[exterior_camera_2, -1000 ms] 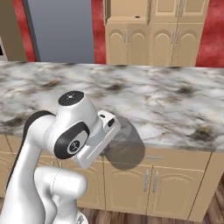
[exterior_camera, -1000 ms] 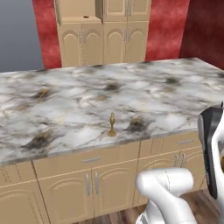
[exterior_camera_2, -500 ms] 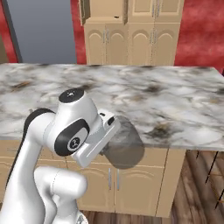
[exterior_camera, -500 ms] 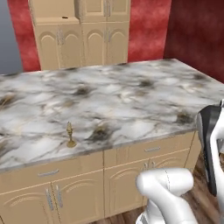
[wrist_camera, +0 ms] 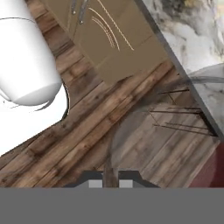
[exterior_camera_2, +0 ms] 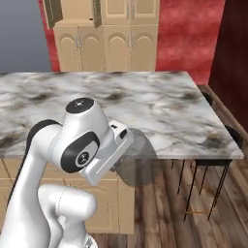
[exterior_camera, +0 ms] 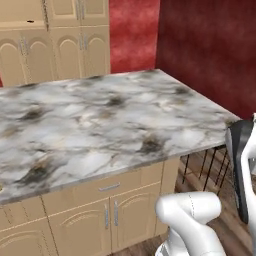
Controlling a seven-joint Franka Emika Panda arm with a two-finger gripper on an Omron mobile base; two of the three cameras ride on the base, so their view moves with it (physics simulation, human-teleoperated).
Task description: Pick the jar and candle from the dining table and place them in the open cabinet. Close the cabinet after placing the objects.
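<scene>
Smoky-grey and see-through, the jar (exterior_camera_2: 137,157) sits clamped in the gripper (wrist_camera: 110,180), held out in front of the bench (exterior_camera_2: 160,109) edge and above the wooden floor (exterior_camera_2: 164,213). In the hand view the jar (wrist_camera: 162,131) spreads as a translucent round shape rising from between the two dark fingertips (wrist_camera: 95,183), which press in close on its lower end, with floor planks and thin black stool legs (wrist_camera: 179,114) visible through the glass. Marble with brown and gold veins tops the bench (exterior_camera: 100,120), and tan drawers and arched doors sit beneath it. Beyond the bench stands the cabinet (exterior_camera_2: 104,36) against a red wall (exterior_camera_2: 186,34); two upper doors stand swung open. A dark stool (exterior_camera_2: 213,169) stands near the bench's right end.
</scene>
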